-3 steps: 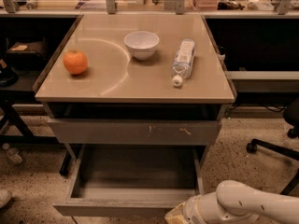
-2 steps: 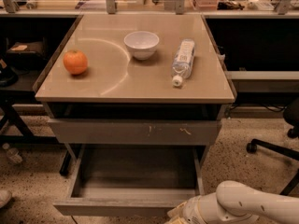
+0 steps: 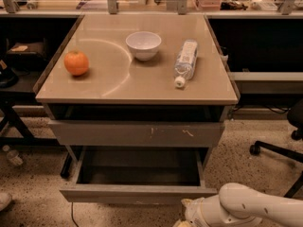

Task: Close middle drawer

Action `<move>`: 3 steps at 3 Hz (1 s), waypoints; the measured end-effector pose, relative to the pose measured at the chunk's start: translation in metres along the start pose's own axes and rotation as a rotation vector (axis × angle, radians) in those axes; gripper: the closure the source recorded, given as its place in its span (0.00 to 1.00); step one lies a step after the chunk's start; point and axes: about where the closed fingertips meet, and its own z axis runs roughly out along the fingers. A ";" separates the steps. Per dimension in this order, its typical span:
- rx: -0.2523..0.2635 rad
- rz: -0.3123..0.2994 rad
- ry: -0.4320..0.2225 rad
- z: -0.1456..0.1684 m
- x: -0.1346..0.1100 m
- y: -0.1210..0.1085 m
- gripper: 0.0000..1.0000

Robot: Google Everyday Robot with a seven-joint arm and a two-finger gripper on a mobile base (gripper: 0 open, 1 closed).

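The middle drawer (image 3: 137, 193) is pulled far out below the tabletop. Its plain grey front faces me and its grey box interior (image 3: 139, 167) holds nothing that I can see. My gripper (image 3: 182, 220) sits at the bottom edge of the camera view, just below and in front of the right part of that drawer front. It is mostly cut off by the frame. The white arm (image 3: 251, 207) reaches in from the lower right.
Above the open drawer is a taller grey front with pale scratches (image 3: 137, 134), slightly out. The tan tabletop (image 3: 118, 86) carries an orange (image 3: 76, 63), a white bowl (image 3: 143, 45) and a lying water bottle (image 3: 186, 60). An office chair base (image 3: 279, 148) stands at right.
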 end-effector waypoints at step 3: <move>0.016 -0.021 -0.006 -0.005 -0.006 0.001 0.65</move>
